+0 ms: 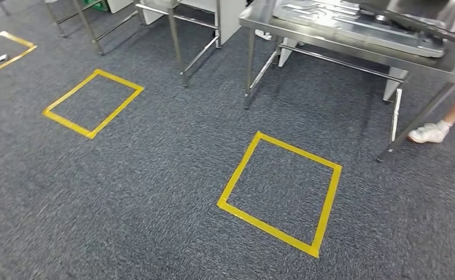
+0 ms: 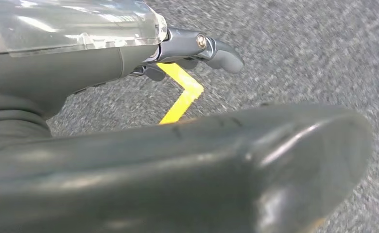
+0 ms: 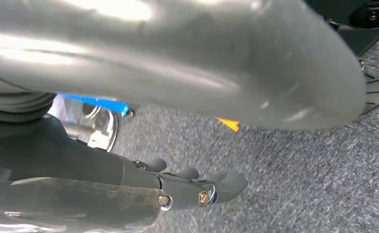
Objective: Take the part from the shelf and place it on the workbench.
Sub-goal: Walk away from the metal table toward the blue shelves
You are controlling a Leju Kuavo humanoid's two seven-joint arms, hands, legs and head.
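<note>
the grey carpet (image 1: 155,175) takes up most of the head view, marked with yellow tape squares, the nearest one (image 1: 280,192) just ahead and slightly right. beyond it, up and to the right, stands a steel workbench (image 1: 353,55) with pressed metal panels (image 1: 359,26) lying flat on its top, their long side running along the bench edge. a person's white shoe (image 1: 428,133) rests by the bench's right leg.

no shelf can be made out for certain; the steel frames (image 1: 172,23) at upper left may belong to one, and i cannot tell where the part to be fetched lies. so the bearing that matters is unsettled: the bench is ahead-right, nearer the right arm, while the possible shelf is ahead-left.

both arms hang toward the floor. the left hand (image 2: 197,51) holds nothing, fingers loosely extended over carpet and a strip of tape. the right hand (image 3: 202,187) is likewise empty, fingers slack and apart.
</note>
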